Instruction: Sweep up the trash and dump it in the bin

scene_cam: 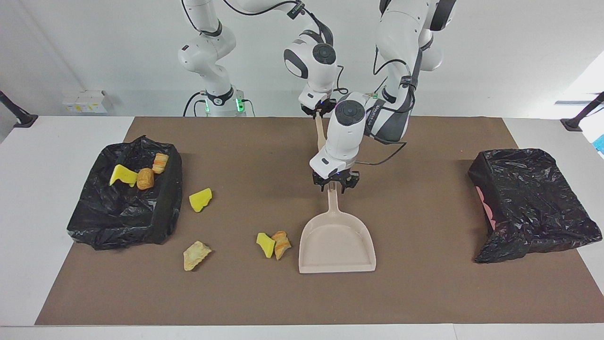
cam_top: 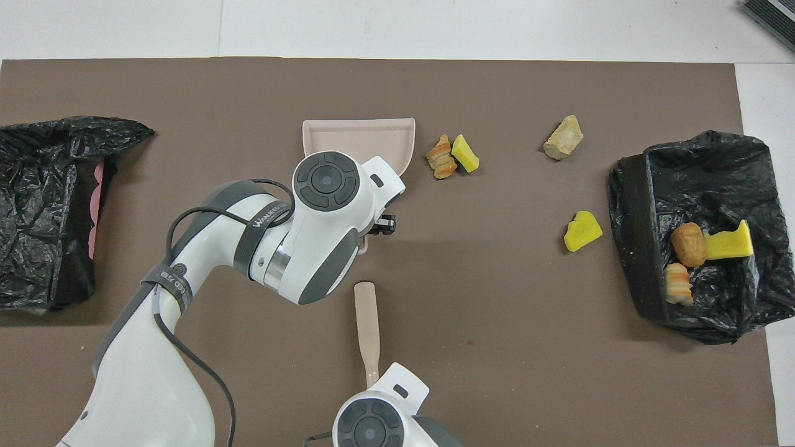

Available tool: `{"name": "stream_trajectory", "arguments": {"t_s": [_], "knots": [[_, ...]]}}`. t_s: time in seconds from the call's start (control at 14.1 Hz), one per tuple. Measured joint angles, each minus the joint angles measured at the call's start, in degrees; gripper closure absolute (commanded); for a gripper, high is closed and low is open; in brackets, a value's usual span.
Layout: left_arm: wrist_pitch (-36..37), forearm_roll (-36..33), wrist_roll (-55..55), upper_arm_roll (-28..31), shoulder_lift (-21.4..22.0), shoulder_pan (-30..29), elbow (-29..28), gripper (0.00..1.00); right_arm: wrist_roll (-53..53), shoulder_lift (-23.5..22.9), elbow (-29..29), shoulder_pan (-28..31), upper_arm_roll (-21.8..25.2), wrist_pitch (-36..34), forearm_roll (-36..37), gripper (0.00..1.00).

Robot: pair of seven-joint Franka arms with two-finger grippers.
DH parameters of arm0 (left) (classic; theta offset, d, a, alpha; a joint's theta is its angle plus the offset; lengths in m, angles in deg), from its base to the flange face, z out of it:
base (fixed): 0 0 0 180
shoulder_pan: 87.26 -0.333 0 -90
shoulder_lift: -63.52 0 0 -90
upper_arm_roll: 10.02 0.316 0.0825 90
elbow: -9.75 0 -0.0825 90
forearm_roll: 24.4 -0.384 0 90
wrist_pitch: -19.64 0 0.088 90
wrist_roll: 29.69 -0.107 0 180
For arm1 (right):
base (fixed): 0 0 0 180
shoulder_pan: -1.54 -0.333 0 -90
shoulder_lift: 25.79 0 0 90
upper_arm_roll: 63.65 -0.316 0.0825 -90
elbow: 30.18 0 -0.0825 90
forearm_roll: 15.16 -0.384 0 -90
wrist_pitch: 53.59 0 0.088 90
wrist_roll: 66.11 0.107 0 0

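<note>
so the left end effector [scene_cam: 335, 184] is down at the tip of the dustpan [scene_cam: 337, 245] handle w/ its fingers on either side of it, partly closed, can't tell if it's actually gripping. the right end effector [scene_cam: 318, 111] is clamped shut on the thin end of the brush [cam_top: 366, 316], which lies on the brown mat [scene_cam: 424, 293] nearer the robots than the pan. trash: a yellow sponge chunk [scene_cam: 265, 244] and an orange bread bit [scene_cam: 281, 244] sit touching, just beside the pan's mouth. a tan piece [scene_cam: 196, 255] and another yellow chunk [scene_cam: 200, 199] lie btwn those and the bin [scene_cam: 118, 217] at the right arm's end of the surface. 3 scraps [scene_cam: 139, 174] are already in that bin. a 2nd black-bagged bin [scene_cam: 533, 203] sits at the left arm's end.
</note>
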Motion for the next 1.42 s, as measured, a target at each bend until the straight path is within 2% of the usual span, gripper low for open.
{"name": "stream_trajectory", "arguments": {"t_s": [0.21,0.43,0.64,1.0,1.14,1.28,1.35,1.42], "knots": [[-0.4,0.0,0.0,0.1,-0.1,-0.1,0.0,0.38,0.4,4.3,0.1,4.0,0.2,-3.4,0.0,1.00],[-0.7,0.0,0.0,0.1,-1.0,-0.1,0.0,0.54,1.1,10.9,-0.1,9.3,0.3,-11.5,0.1,1.00],[-1.0,0.0,0.0,0.2,-1.3,-0.1,0.0,0.58,3.5,13.3,-0.8,14.2,0.4,-15.3,4.1,1.00],[-1.1,0.0,0.0,0.5,-1.3,-0.1,0.0,0.56,1.2,11.0,-1.2,24.7,0.5,-16.0,16.7,1.00],[-1.2,0.0,0.0,0.5,-1.3,-0.1,0.0,0.56,-4.4,8.4,1.3,30.5,0.5,-15.7,19.7,1.00],[-1.8,0.0,0.1,0.6,-1.3,-0.1,0.0,0.58,-11.1,4.4,6.4,35.5,0.6,-15.7,22.9,1.00],[-2.1,0.0,0.2,0.6,-1.4,-0.1,0.0,0.61,-13.9,1.9,9.8,37.4,0.7,-16.1,24.0,1.00],[-2.4,0.0,0.2,0.6,-1.4,-0.1,0.0,0.73,-15.8,-0.6,13.0,38.6,0.7,-16.5,24.9,1.00]]}}
